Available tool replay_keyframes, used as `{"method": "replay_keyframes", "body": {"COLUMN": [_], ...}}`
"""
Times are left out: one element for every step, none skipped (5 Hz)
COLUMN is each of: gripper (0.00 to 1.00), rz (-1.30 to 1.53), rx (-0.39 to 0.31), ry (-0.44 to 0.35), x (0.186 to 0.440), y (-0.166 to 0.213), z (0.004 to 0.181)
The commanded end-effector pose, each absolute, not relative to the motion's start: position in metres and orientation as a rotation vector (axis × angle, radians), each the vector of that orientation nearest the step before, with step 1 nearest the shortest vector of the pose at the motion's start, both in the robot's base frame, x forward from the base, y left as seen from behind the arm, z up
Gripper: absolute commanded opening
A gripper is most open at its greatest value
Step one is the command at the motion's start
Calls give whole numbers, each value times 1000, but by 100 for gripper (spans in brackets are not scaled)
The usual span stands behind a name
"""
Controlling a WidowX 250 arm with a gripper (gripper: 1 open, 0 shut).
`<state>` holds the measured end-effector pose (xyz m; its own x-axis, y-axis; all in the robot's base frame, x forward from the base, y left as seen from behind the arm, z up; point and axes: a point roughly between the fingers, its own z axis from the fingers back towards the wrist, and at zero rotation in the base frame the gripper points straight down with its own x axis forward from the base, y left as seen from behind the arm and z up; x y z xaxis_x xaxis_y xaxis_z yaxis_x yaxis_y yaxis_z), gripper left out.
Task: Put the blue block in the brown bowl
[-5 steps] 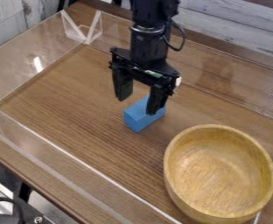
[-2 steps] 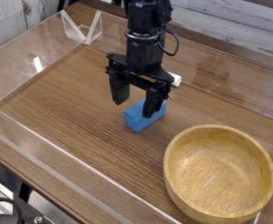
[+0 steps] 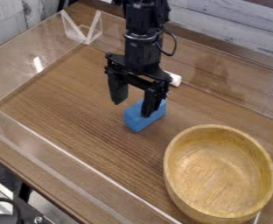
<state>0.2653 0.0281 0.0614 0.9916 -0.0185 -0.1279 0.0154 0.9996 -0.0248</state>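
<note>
The blue block (image 3: 138,120) lies on the wooden table, a small bright-blue piece left of the bowl. My gripper (image 3: 136,101) points straight down just above it, open, with one black finger (image 3: 119,90) to the block's upper left and the other at its right side, partly covering it. Nothing is gripped between the fingers. The brown bowl (image 3: 220,171) is a wide, shallow wooden dish at the lower right, empty, a short way from the block.
Clear acrylic walls (image 3: 22,131) fence the table on the left, front and back. A clear folded stand (image 3: 80,28) sits at the back left corner. Bare wood lies left of the block.
My gripper has drifted slightly left, so its left finger is now farther from the blue block. The block and the bowl have stayed put.
</note>
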Motion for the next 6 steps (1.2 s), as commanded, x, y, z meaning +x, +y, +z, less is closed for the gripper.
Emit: {"method": "replay_keyframes", "body": {"gripper": [100,100,100,100,100,100], "rz": [-12,-11,-11,-10,-9,-8], "rx": [-12,-9,-5,-2,1,4], "ry": [87,84,81,78,77,75], "x": [272,272,273,274,275,275], "y": [33,33,32,32,32,31], "z": [70,70,71,71,71,70]}}
